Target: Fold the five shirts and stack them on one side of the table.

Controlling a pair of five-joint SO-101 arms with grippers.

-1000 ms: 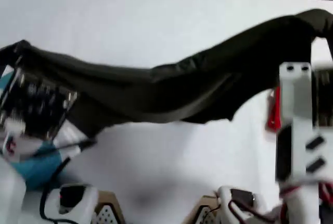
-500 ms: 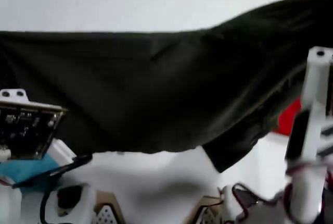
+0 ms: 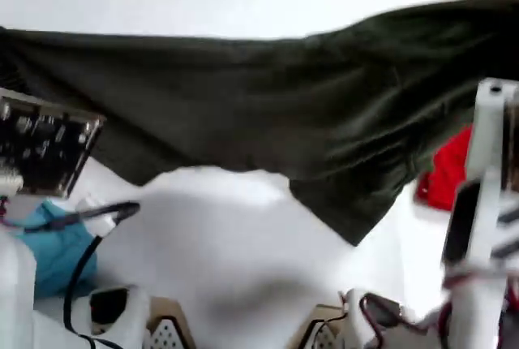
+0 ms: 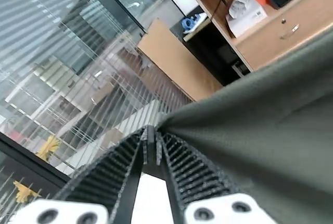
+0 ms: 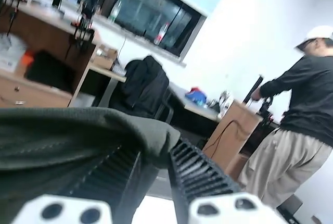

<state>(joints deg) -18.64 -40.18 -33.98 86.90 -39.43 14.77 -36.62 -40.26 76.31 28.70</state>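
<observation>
Left gripper (image 4: 151, 139) clamped on one edge of the dark shirt (image 3: 284, 114), right gripper (image 5: 154, 157) clamped on another edge. Shirt hangs stretched between them above the white table (image 3: 243, 243), spanning it left to right, with one flap drooping at near right. Red garment (image 3: 450, 172) lies on the table at right, blue garment (image 3: 49, 252) at near left beside an arm.

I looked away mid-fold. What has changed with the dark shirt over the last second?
The dark shirt, a narrow sagging band a second ago, has spread into a broad sheet held over the table. The left pincer and right pincer stay shut on it. The red cloth and blue cloth have not moved.
</observation>
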